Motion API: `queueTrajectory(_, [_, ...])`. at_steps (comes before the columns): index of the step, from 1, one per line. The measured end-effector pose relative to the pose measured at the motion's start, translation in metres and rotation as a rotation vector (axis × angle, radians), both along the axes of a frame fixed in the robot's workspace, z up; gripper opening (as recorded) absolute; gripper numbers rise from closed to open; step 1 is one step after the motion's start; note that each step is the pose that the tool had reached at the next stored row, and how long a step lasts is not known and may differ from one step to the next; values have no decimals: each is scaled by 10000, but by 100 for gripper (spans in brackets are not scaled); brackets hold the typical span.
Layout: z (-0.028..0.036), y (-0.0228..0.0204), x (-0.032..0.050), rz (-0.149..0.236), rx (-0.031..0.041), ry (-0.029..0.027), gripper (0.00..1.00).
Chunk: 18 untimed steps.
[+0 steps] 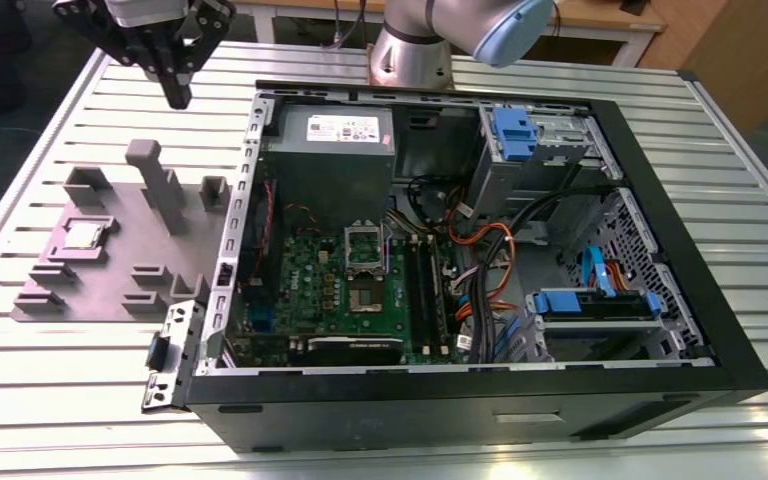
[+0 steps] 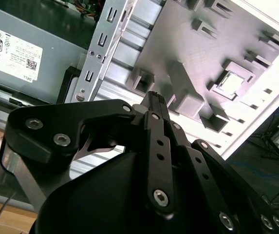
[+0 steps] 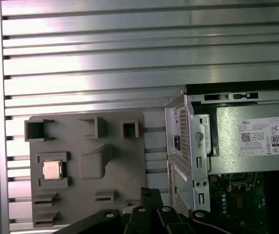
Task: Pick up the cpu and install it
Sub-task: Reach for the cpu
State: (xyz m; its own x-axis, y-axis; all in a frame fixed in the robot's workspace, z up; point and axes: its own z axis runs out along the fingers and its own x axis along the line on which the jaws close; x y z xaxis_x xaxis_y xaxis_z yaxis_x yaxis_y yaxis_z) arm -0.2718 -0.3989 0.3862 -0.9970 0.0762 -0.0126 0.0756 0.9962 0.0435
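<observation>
The small square silvery cpu [image 1: 84, 234] lies flat, top up, in a grey plastic fixture [image 1: 113, 263] on the slatted counter [image 1: 64, 400]. The black gripper [image 1: 177, 98] hangs well apart from it, fingers [image 1: 173, 82] together and empty.

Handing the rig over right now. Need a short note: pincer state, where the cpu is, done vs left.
Pincer: shut, holding nothing, raised over the table near the fixture's tall post, well apart from the cpu.
Cpu: lies flat in its recess on the grey fixture, at the exterior view's left of the open case.
Board: inside the case, no cpu carried to it.
Done: nothing that shows.
Left: both the pick and the install.
</observation>
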Motion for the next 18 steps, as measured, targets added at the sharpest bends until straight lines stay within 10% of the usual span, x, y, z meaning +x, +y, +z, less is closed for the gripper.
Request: queueTrajectory(18, [-5,0,-42,0,0,18,11])
